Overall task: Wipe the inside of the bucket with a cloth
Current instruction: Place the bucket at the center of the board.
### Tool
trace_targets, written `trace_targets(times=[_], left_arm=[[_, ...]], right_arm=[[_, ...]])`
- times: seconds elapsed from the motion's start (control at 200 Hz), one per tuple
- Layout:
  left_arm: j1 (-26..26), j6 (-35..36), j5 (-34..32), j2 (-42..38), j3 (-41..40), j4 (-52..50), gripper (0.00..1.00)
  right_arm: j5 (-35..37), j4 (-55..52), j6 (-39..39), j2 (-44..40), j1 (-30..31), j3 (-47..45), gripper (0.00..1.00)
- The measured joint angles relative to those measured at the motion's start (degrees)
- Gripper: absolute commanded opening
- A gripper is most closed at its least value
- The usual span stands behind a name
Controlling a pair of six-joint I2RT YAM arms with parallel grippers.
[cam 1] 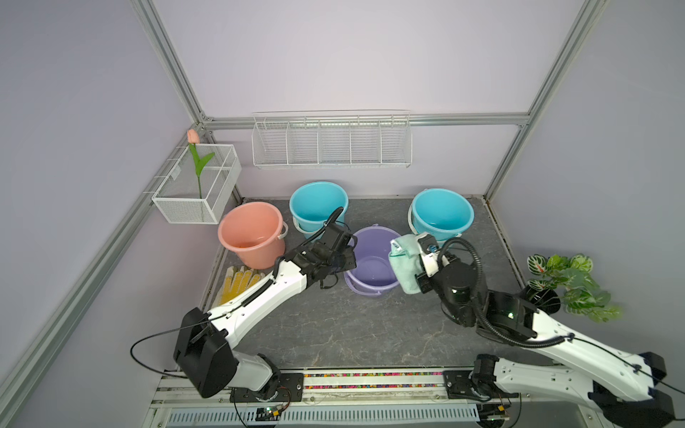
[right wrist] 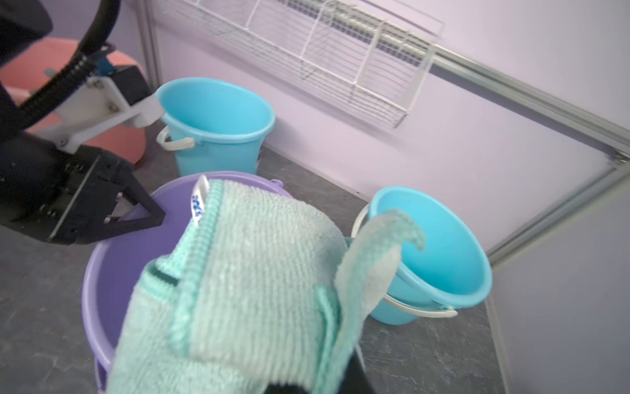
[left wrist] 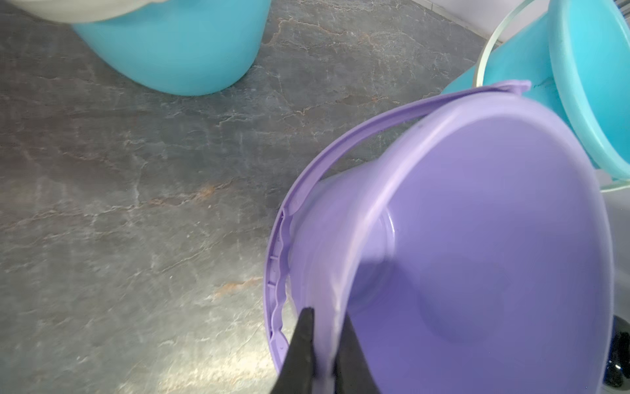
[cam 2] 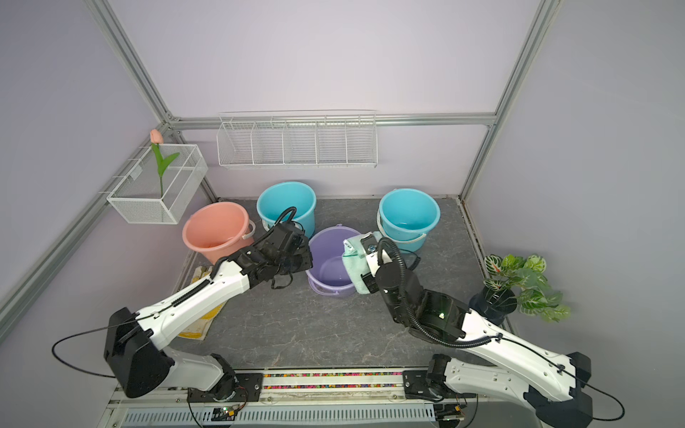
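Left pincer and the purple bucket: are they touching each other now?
Touching. The left wrist view shows the left pincer shut on the rim of the purple bucket, with one finger outside the wall and one inside.

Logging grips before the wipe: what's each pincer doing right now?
Left pincer: closed on the purple bucket rim.
Right pincer: closed, holding the cloth.

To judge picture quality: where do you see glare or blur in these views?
Left wrist view: glare on the table beside the purple bucket; right wrist view: the cloth is near and soft, the wire rack smeared; both top views: sharp, evenly lit.
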Motion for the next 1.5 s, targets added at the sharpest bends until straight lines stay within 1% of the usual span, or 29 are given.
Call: trace_targets(times=[0.09, 0.215, 0.475, 0.58, 0.675, 0.925, 1.03, 1.225, 1.305, 1.405, 1.5], left_arm=[[1.2, 0.2, 0.3, 5.1, 5.5, -1.0, 0.00], [2.4, 1.4, 0.1, 12.7, 16.2, -3.5, 0.00], [5.6, 4.5, -1.6, 27.8, 39.3, -10.8, 0.00], [7.1, 5.3, -1.3, 33.0, 46.0, -13.2, 0.00], [8.3, 5.6, 0.2, 36.8, 50.4, -14.6, 0.00], [9.9, 5.5, 4.0, 44.9, 59.2, -16.7, 0.00], [9.9, 5.3, 4.8, 46.8, 61.4, -17.0, 0.00], [9.9, 4.9, 5.7, 48.2, 63.6, -17.3, 0.13], [9.9, 4.6, 5.8, 48.2, 63.6, -17.4, 0.21], [9.9, 4.4, 5.9, 48.2, 63.7, -17.4, 0.27], [10.0, 4.3, 5.7, 48.2, 63.7, -17.4, 0.27]], right_arm=[[2.3, -0.4, 0.2, -3.7, -1.8, 0.0, 0.11], [4.5, -1.1, -0.5, -6.6, -2.5, 0.0, 0.10], [5.8, -3.0, -1.8, -6.9, -2.5, 0.3, 0.08], [6.2, -3.4, -1.9, -7.1, -2.5, 0.7, 0.08], [6.4, -3.7, -2.0, -7.4, -2.5, 0.8, 0.08], [6.5, -4.5, -2.0, -7.5, -2.5, 1.0, 0.08], [6.5, -4.7, -2.1, -7.5, -2.5, 1.1, 0.08], [6.5, -5.1, -2.5, -7.5, -2.5, 1.7, 0.08], [6.7, -5.4, -2.5, -7.5, -2.5, 1.9, 0.09], [7.7, -6.4, -2.5, -7.5, -2.5, 2.4, 0.10], [8.7, -7.6, -2.7, -7.3, -2.6, 3.3, 0.10]])
